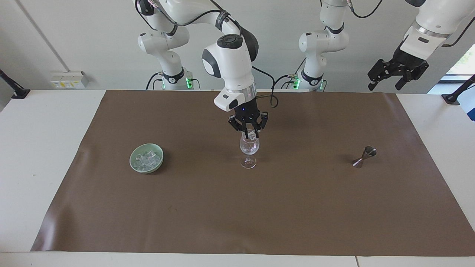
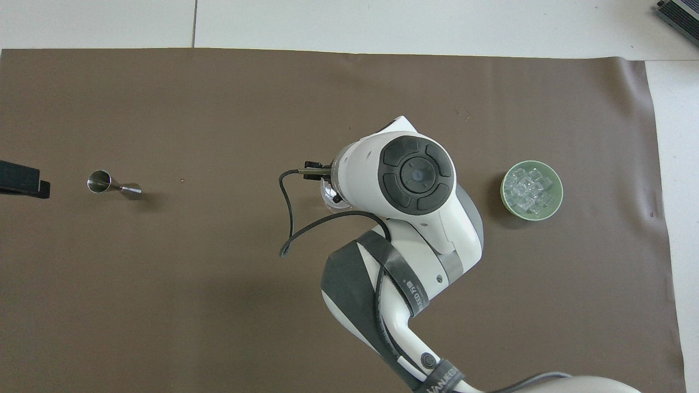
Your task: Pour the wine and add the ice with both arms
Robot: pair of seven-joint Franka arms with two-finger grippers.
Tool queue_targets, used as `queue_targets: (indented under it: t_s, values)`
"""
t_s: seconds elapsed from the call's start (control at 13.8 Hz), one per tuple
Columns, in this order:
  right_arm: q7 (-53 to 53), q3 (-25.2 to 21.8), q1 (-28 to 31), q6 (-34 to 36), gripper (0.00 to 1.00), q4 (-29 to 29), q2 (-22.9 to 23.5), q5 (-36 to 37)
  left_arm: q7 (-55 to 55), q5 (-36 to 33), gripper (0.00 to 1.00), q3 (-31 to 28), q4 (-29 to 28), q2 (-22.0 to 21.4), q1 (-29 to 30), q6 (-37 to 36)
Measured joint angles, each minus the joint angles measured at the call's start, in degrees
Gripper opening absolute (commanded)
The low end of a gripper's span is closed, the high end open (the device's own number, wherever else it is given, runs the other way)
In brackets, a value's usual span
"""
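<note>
My right gripper [image 1: 251, 136] hangs over the wine glass [image 1: 248, 149], fingertips pinched on an ice cube [image 1: 251, 134] at its rim. More ice [image 1: 147, 160] fills the green bowl [image 1: 134, 158], at nine o'clock from the glass in the facing view. My left gripper [image 1: 384, 84] waits aloft with jaws spread, holding nothing, at one o'clock from the jigger [image 1: 364, 156].
</note>
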State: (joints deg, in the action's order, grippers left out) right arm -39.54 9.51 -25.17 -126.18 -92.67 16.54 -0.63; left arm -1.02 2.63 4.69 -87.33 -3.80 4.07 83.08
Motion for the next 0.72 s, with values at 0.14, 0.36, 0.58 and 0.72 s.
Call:
queue_targets:
  t_s: [0.14,0.36,0.58,0.72]
  values:
    - [0.0,0.0,0.0,0.0,0.38,0.0,0.0,0.0,0.0,0.1,1.00,-0.1,0.0,0.0,0.0,0.0]
    - [0.0,0.0,0.0,0.0,0.52,0.0,0.0,0.0,0.0,0.2,1.00,-0.1,0.0,0.0,0.0,0.0]
    - [0.0,0.0,0.0,0.0,0.70,0.0,0.0,0.0,0.0,0.2,1.00,-0.2,0.5,-0.2,0.0,0.0]
    - [0.0,0.0,0.0,0.0,0.84,0.0,0.0,0.0,0.0,0.2,1.00,-0.2,1.1,-0.5,0.0,0.0]
